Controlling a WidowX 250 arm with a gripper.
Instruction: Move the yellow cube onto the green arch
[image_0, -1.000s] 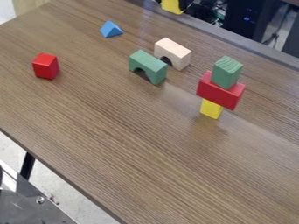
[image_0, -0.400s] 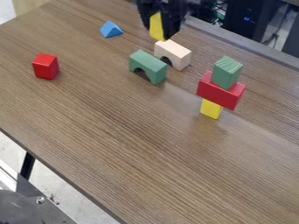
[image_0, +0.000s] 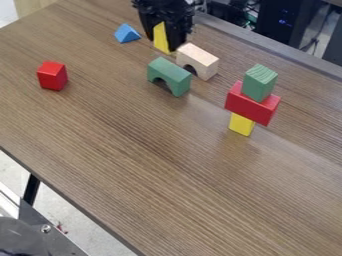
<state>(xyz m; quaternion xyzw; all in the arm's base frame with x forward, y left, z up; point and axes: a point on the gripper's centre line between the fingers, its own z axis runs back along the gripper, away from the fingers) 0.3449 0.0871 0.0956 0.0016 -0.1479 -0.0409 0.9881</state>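
Observation:
At the top of the camera view the black gripper hangs, shut on a yellow block held between its fingers. The block is partly hidden by the near finger. Just below it in the view stands the green arch, its top bare; the held block is above the table, not touching it. A second yellow block stands upright at the right, under a red block.
The red block at the right carries a green block. A cream arch stands close behind the green one. A blue triangle lies at upper left, a red cube at left, on the wooden table.
The gripper has come in from the top edge with the yellow block, moving down and to the left in the view toward the green arch. The blocks on the table have not moved.

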